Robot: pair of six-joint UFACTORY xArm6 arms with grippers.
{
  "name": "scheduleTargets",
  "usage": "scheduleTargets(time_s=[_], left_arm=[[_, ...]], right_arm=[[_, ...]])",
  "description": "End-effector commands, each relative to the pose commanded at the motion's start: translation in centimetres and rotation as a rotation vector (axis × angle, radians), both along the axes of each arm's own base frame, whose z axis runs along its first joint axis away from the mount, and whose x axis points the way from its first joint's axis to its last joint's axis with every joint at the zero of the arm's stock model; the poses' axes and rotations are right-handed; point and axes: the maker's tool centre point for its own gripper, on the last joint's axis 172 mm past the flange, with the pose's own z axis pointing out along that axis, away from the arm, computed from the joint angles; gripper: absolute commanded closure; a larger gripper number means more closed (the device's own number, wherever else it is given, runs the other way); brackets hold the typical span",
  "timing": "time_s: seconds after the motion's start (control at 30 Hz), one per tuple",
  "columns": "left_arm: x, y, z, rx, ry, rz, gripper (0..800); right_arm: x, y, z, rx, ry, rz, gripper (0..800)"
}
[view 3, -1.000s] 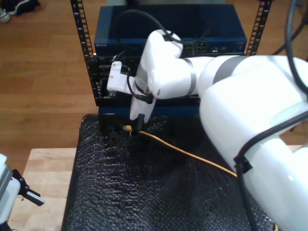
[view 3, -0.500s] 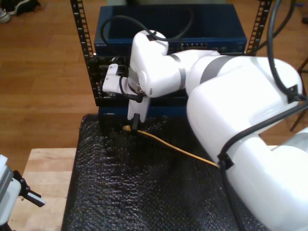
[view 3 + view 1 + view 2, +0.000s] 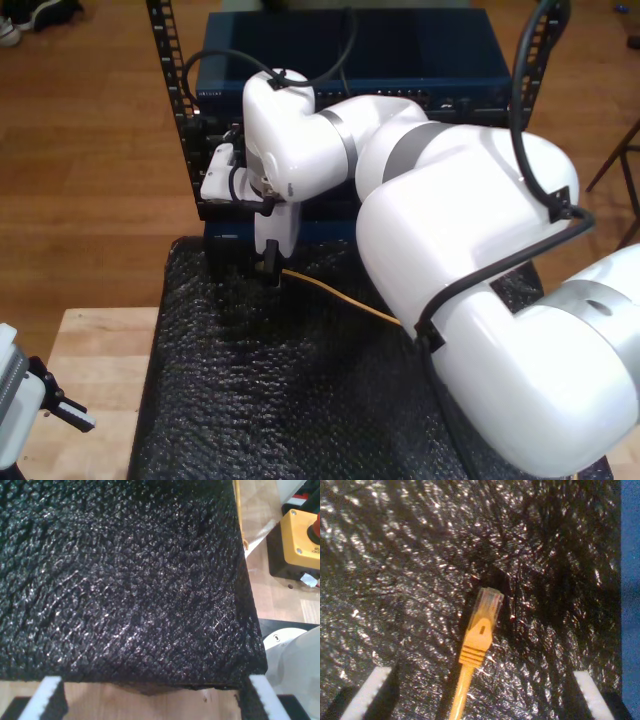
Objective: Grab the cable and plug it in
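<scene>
Yellow-orange cable, plug end, ready for pickup

Item 1, the cable: lies flat on the black bubble-textured mat that covers the worktop. Its clear plug is free and untouched. In the exterior view the cable runs from the tool tip toward four o'clock and passes under the white arm.

Item 2, my second tool: poised directly over the plug end, jaws wide apart, pale pads standing on either side of the cable, holding nothing. I judge this stance is chosen so the jaws can drop and close just behind the plug, leaving its tip free for insertion.

Item 3, my first tool: jaws spread, empty, parked at the mat's near edge, at about eight o'clock in the exterior view, well apart from the cable, presumably out of the way.

Item 4, blue rack equipment: stands at twelve o'clock beyond the mat; ports too small to make out.

Status: grasp not yet made; plugging undone.
</scene>
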Motion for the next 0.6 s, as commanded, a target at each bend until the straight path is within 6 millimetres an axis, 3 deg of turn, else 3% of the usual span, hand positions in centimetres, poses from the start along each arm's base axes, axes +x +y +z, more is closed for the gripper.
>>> scheduleTargets(time_s=[0.17,0.33,0.6], left_arm=[[0.0,0.0,0.0,0.001,-0.001,-0.002,0],[0.0,0.0,0.0,0.001,-0.001,-0.002,0],[0.0,-0.1,0.0,0.0,0.0,-0.002,0]], right_arm=[[0.5,-0.4,-0.1,-0.053,0.017,-0.024,26],[0.2,1.0,-0.4,-0.065,0.024,-0.011,26],[-0.5,1.2,-1.2,-0.091,0.028,-0.07,31]])
